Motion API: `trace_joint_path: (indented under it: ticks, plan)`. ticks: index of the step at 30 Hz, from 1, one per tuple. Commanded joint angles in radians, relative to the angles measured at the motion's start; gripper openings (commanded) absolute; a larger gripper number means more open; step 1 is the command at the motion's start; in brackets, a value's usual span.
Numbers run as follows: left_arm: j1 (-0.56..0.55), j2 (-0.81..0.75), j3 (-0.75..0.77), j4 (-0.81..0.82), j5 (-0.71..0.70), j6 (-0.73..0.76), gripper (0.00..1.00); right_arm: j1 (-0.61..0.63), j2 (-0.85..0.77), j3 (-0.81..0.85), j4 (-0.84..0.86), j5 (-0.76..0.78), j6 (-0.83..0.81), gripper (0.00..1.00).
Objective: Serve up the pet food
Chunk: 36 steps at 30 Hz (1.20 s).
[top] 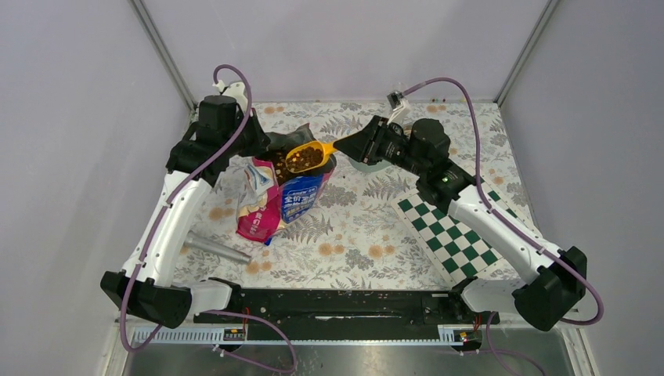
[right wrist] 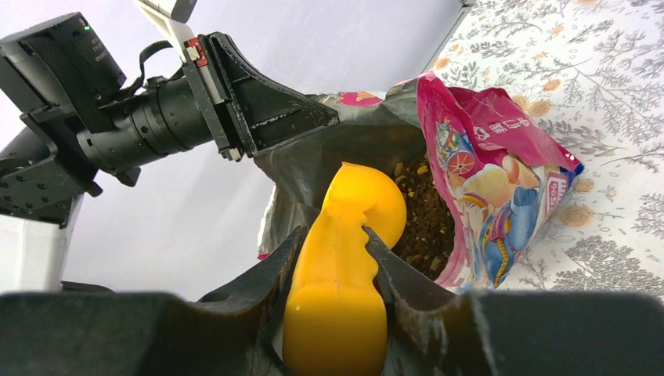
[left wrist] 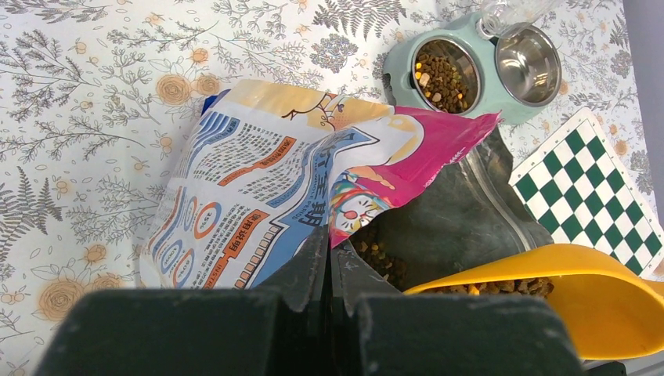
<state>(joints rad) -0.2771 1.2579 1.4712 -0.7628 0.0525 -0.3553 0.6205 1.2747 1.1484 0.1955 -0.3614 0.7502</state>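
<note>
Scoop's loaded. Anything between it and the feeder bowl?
Only the bag's magenta rim, raised between the orange scoop of kibble and the teal feeder. I'd have the right gripper lift over it.

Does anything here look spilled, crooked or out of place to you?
No brown kibble pellets look spilled. The glossy blue-and-magenta printed bag slumps sideways, its mouth pinched by the left gripper. A grey metal cylinder lies on its side near the left arm.

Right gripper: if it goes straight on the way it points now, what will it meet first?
The right gripper holds the orange scoop, whose tip would probably meet the inner wall of the bag first, near where the left gripper pinches the rim. Depth unclear.
</note>
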Motion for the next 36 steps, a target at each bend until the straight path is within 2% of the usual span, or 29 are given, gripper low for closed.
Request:
trace_joint_path:
  ticks: [1,15,24,31,36]
  plan:
    - [0.012,-0.057,0.038,0.07,0.01,-0.002,0.0,-0.005,-0.051,-0.003,0.091,-0.007,-0.086,0.0]
    - [0.027,-0.052,0.043,0.07,0.002,0.001,0.0,-0.011,-0.016,-0.057,0.213,-0.008,0.076,0.0]
    - [0.045,-0.061,0.036,0.06,-0.036,-0.003,0.0,-0.028,-0.003,-0.118,0.317,0.041,0.349,0.0]
    - [0.053,-0.073,0.018,0.063,-0.048,-0.004,0.0,-0.04,-0.003,-0.141,0.342,0.045,0.38,0.0]
    - [0.055,-0.078,0.003,0.068,-0.043,-0.012,0.0,-0.059,-0.002,-0.187,0.407,0.054,0.461,0.0]
